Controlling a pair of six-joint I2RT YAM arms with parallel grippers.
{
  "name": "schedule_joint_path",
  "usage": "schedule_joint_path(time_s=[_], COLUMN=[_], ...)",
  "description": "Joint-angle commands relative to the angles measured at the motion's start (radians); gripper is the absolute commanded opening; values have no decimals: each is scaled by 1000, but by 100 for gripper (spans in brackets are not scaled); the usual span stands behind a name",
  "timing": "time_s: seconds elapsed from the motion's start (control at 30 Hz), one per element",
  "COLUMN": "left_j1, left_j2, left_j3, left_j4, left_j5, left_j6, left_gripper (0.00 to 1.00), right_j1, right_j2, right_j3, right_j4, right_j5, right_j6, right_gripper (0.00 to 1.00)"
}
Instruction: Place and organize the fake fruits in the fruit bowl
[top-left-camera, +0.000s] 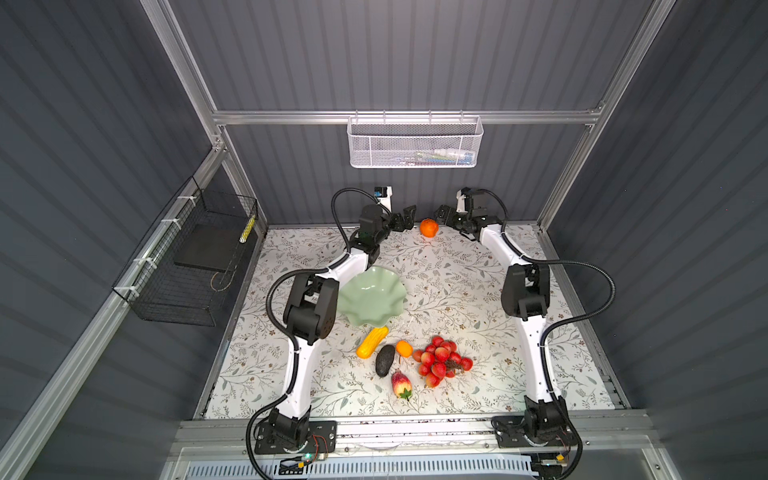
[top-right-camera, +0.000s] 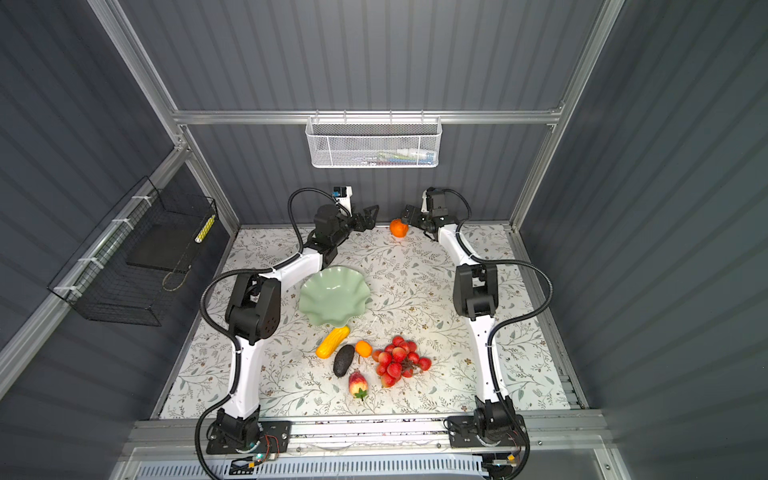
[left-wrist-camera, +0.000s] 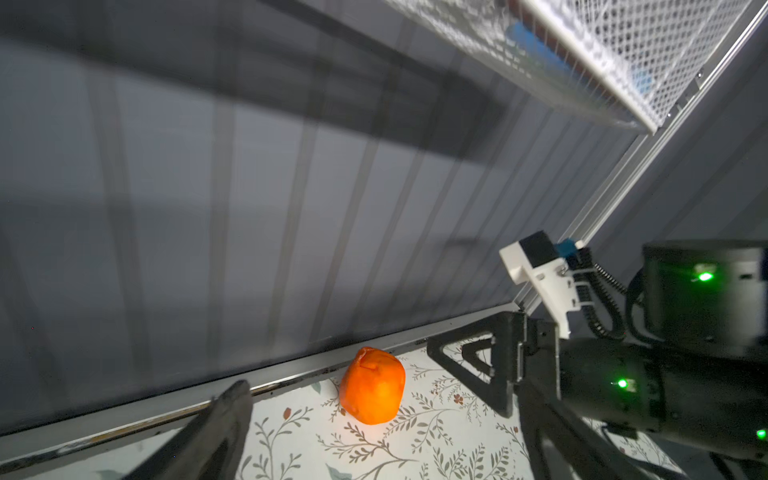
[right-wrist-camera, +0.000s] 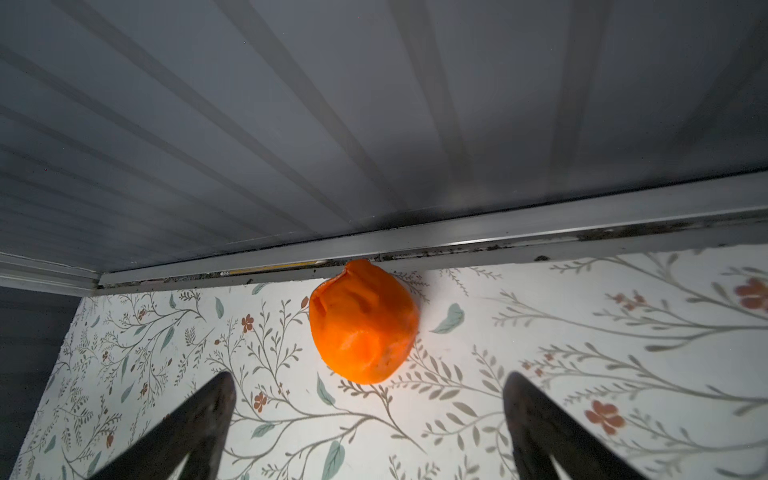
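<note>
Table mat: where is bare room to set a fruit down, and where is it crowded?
Bare: between the fruit bowl and the right arm; between the bowl and the round orange. Crowded: the near side, around the avocado, berries and strawberry.

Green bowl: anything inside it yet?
No fruit shows inside the green bowl; its visible inside is bare. The left arm covers a strip of its left side in both top views, so that part is hidden.

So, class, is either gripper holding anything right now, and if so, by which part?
Nothing is held. The left gripper and right gripper are both open; the round orange lies free between them.
</note>
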Motion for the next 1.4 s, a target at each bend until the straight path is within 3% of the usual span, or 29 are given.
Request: schedule_joint_path(time_s=[0.0, 0.4, 0.7, 0.87, 1.17, 1.37], left_j1=[15, 38, 49, 51, 53, 53], left_j2=[-71, -342, -493, -527, -545, -531], left_j3=[-93, -426, -605, -650, -670, -664], left_j4=[21, -16, -105, -131, -157, -171], left_j5=[-47, -136, -205, -220, -222, -204], left_j6=[29, 53, 74, 64, 61, 66], left_gripper=[100, 100, 100, 100, 100, 100], right_j1=[10, 22, 43, 42, 29, 22], right_j2=[49, 220, 254, 262, 269, 270], right_j3=[70, 272, 296, 302, 302, 302], right_j4=[-38, -3, 41, 53, 40, 31], right_j5=[26, 1, 8, -19, -50, -133], right_j6=[51, 169, 204, 219, 238, 223], right_gripper=[99, 99, 99, 95, 78, 77])
